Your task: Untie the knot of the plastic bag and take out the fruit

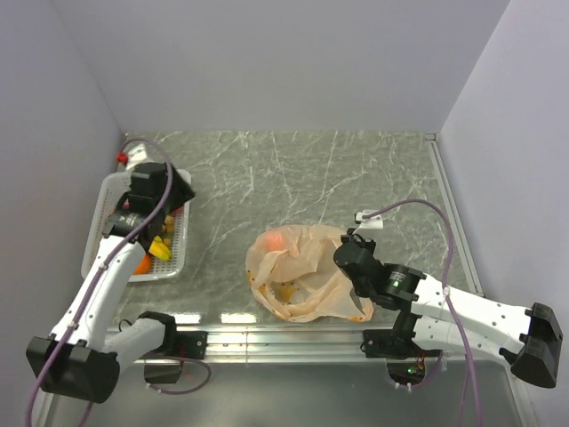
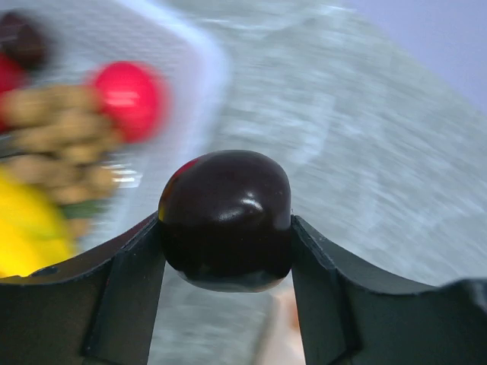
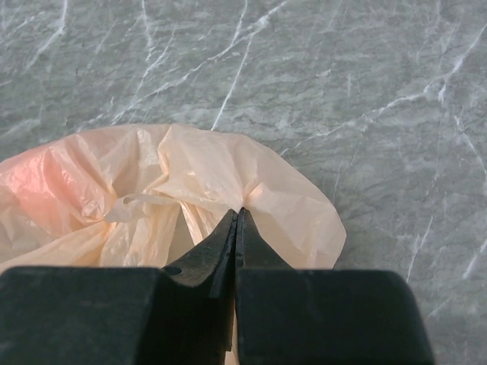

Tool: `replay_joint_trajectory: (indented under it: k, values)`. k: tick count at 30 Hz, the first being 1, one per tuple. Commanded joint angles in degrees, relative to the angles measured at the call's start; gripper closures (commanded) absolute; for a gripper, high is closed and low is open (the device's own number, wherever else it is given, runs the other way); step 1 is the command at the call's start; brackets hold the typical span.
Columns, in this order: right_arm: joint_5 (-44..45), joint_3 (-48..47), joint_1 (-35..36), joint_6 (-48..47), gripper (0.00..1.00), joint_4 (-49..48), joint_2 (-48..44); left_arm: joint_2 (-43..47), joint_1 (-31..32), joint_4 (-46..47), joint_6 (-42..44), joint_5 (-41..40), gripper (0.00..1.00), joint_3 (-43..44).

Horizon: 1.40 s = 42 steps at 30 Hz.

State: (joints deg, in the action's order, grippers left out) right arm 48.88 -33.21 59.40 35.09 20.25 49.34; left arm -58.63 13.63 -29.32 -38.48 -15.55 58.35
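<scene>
My left gripper (image 2: 226,255) is shut on a dark maroon round fruit (image 2: 226,220), held above the edge of a white tray (image 2: 205,68). In the top view this gripper (image 1: 171,206) hangs over the tray's right side. The pale peach plastic bag (image 1: 302,271) lies crumpled mid-table with a reddish fruit (image 1: 276,240) and a yellowish one (image 1: 284,289) showing through it. My right gripper (image 3: 237,213) is shut, pinching a fold of the bag (image 3: 228,167) at its near right edge. A loose handle strip (image 3: 141,201) lies slack; the knot is out of view.
The tray (image 1: 102,222) at the left holds a red fruit (image 2: 129,99), a tan cluster (image 2: 61,137), yellow bananas (image 1: 160,247) and an orange (image 1: 142,264). Walls close the table on the left, back and right. A metal rail (image 1: 284,338) runs along the near edge.
</scene>
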Motion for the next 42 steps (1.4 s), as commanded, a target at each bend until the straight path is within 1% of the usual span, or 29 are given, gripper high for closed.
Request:
replay_joint_trajectory:
  k: [1,2,3,5,6,8,9,13,14,16,17,18,20,21,23,24,26,27,30,31,33,35,38,39,41,42]
  values:
    - [1.8,0.1,0.5,0.9,1.00,0.1,-1.3,-0.3,-8.7,-3.9,2.9,-1.1,0.34,-2.3]
    - [1.8,0.2,0.4,0.9,1.00,0.0,-1.4,-0.3,-9.8,-3.3,2.8,-3.0,0.33,-3.1]
    - [1.7,0.1,0.5,0.9,1.00,-0.3,-1.8,0.1,-10.7,-2.4,2.8,-4.5,0.27,-4.2]
    - [1.3,0.0,0.5,0.3,1.00,-0.6,-2.0,1.4,-13.0,-1.4,3.1,-5.9,0.19,-6.9]
    - [1.3,-0.1,0.4,0.2,1.00,-0.8,-2.1,1.7,-13.4,-0.7,3.3,-6.2,0.10,-7.9]
    - [1.1,-0.7,0.5,-0.3,1.00,-1.0,-2.1,2.0,-13.5,-0.7,3.5,-6.1,0.02,-8.3]
    - [1.3,-0.9,0.4,-0.7,1.00,-1.0,-2.0,2.0,-13.5,-0.9,3.6,-5.7,0.01,-8.2]
    - [1.0,-2.2,0.5,-2.7,1.00,-2.3,-1.9,3.0,-13.5,-1.8,4.2,-2.1,0.01,-7.3]
    - [0.7,-2.6,0.5,-3.0,1.00,-2.6,-1.8,3.4,-13.5,-1.9,4.9,2.5,0.01,-7.0]
    - [0.7,-3.2,0.5,-3.5,1.00,-2.3,-1.6,4.9,-12.7,-2.0,5.4,8.1,0.01,-6.8]
    - [0.8,-3.6,0.5,-3.5,1.00,-2.2,-1.7,5.5,-11.4,-1.9,6.0,11.7,0.01,-6.9]
    - [0.7,-4.0,0.5,-4.2,1.00,-2.1,-1.8,6.0,-7.6,-2.0,6.1,12.6,0.01,-7.1]
    - [0.2,-5.5,0.7,-6.6,1.00,-3.7,-2.8,7.6,-2.8,-1.4,6.1,14.1,0.01,-7.5]
    - [-0.3,-6.8,0.9,-9.9,1.00,-4.7,-3.4,8.0,1.8,-1.1,5.8,14.8,0.01,-7.6]
    - [-1.2,-7.9,1.0,-13.0,1.00,-7.9,-5.2,9.1,5.9,0.6,4.9,15.9,0.01,-8.0]
    - [-3.3,-8.8,1.1,-16.3,1.00,-9.5,-5.9,9.2,9.0,1.3,4.6,17.5,0.01,-7.9]
    - [-6.2,-9.8,1.1,-19.3,1.00,-13.3,-7.8,9.8,11.3,2.7,3.9,19.1,0.01,-7.5]
    - [-8.4,-11.1,1.2,-21.1,1.00,-14.1,-8.3,9.9,13.2,3.0,3.8,19.8,0.01,-7.2]
    - [-11.7,-13.1,1.7,-23.2,1.00,-15.4,-8.9,11.5,15.7,3.8,3.6,20.7,0.01,-6.1]
    - [-13.7,-13.0,1.9,-23.7,1.00,-16.3,-9.0,12.1,16.2,3.7,3.6,21.1,0.01,-5.6]
    - [-14.6,-11.8,2.6,-24.4,1.00,-17.4,-8.7,13.0,18.3,3.5,3.2,21.7,0.01,-4.7]
    - [-13.6,-11.3,2.7,-23.3,1.00,-16.8,-6.6,13.7,20.1,3.7,2.4,22.1,0.02,-4.3]
    - [-12.1,-9.9,2.7,-21.5,1.00,-16.2,-3.5,14.8,25.5,5.2,1.1,21.3,0.06,-4.6]
    - [-11.5,-9.2,2.7,-20.9,1.00,-16.3,-2.9,14.8,29.1,5.6,0.8,20.6,0.07,-4.6]
    - [-9.4,-9.2,2.8,-19.2,1.00,-15.3,-1.1,14.0,33.1,6.9,0.3,17.2,0.10,-4.8]
    - [-8.7,-9.7,2.8,-18.9,1.00,-14.8,-0.6,12.2,37.6,7.3,0.0,16.0,0.12,-4.9]
